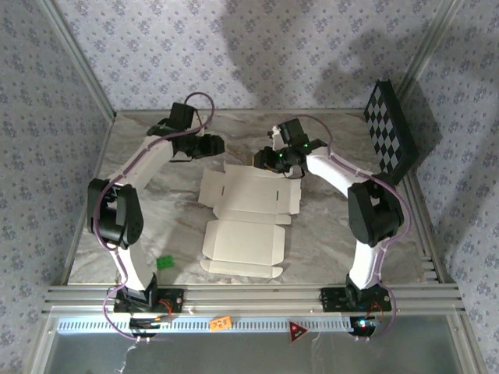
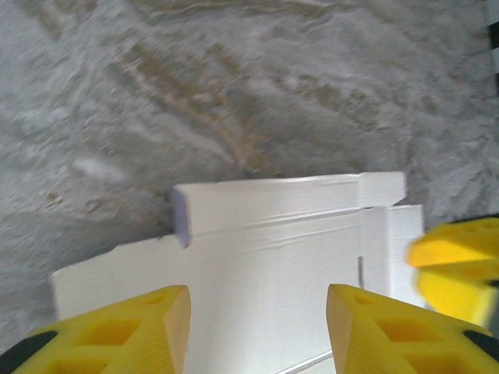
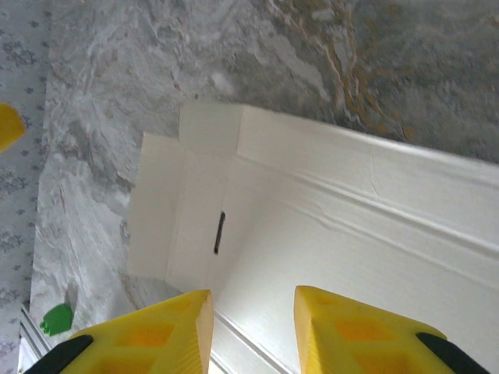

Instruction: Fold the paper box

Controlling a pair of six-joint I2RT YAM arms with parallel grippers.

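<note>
Nothing here can be read outright. On the metal rail point(image 1: 249, 322) along the bench's point(image 1: 327, 234) near edge sits a small orange tag point(image 1: 221, 322) with dark marks, possibly digits, too small to make out. Right of it on the same rail is a red triangular sticker point(image 1: 297, 330), its symbol illegible.
</note>
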